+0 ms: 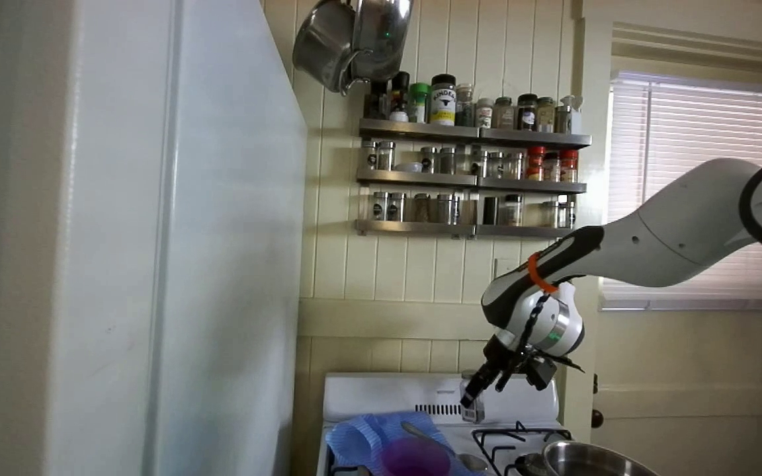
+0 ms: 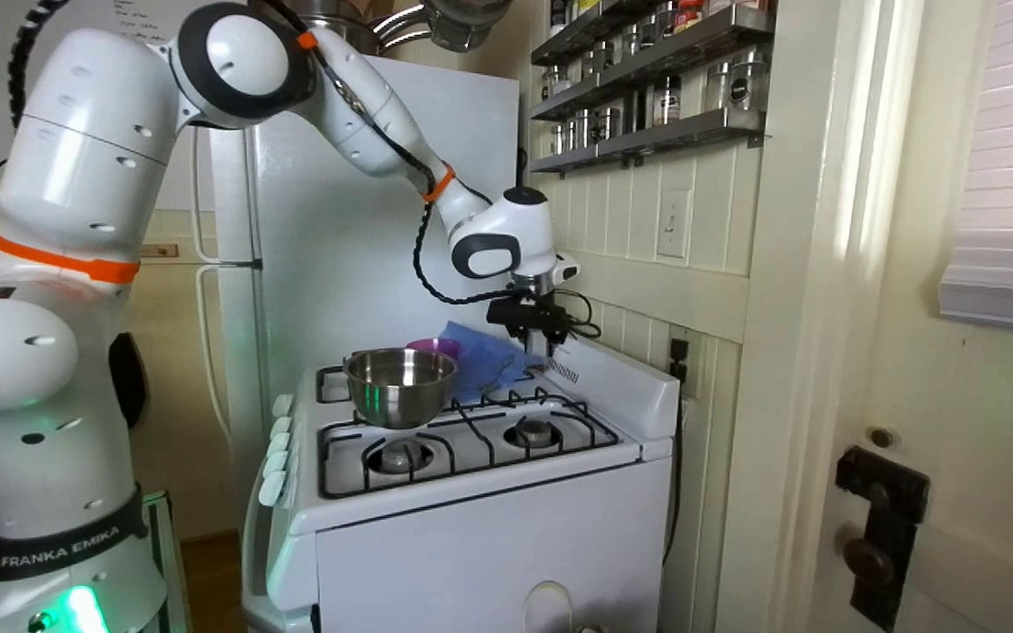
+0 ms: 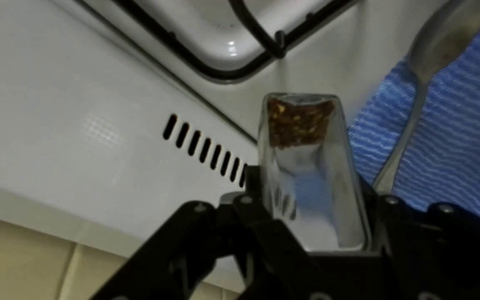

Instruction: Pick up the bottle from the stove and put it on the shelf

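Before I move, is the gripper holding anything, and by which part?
The gripper appears to hold the clear bottle by opposite sides of its body, above the reddish flakes inside.

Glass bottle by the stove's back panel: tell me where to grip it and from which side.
Probably best across two opposite flat walls of the glass bottle, toward its upper end, coming from above. Its boxy body gives straight faces to close on; in the wrist view the fingers stand against such walls, with the red-brown flakes at the far, lower end.
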Available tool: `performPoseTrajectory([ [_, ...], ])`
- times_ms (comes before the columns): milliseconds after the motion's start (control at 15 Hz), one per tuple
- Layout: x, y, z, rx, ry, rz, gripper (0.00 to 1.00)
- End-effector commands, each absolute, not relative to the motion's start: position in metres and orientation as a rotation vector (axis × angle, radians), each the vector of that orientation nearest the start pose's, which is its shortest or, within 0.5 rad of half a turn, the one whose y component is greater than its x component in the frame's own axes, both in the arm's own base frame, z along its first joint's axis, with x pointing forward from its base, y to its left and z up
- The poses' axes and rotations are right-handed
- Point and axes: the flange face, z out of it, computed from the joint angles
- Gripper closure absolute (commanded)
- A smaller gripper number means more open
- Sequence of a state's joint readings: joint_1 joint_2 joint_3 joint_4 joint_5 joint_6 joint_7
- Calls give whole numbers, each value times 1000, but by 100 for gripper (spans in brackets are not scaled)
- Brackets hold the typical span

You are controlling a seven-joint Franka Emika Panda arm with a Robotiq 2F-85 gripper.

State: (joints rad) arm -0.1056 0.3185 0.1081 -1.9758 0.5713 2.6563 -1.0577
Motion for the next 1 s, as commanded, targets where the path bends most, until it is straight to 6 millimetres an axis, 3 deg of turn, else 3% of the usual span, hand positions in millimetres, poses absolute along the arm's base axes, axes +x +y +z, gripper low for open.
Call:
performPoseTrajectory([
  [0, 596, -17, 381, -2901, -599, -776, 76],
  [333, 569, -22, 401, -2981, -237, -937, 76],
  [533, 559, -42, 391, -3018, -26, -972, 76],
  [933, 570, -97, 370, -3085, 435, -944, 76],
])
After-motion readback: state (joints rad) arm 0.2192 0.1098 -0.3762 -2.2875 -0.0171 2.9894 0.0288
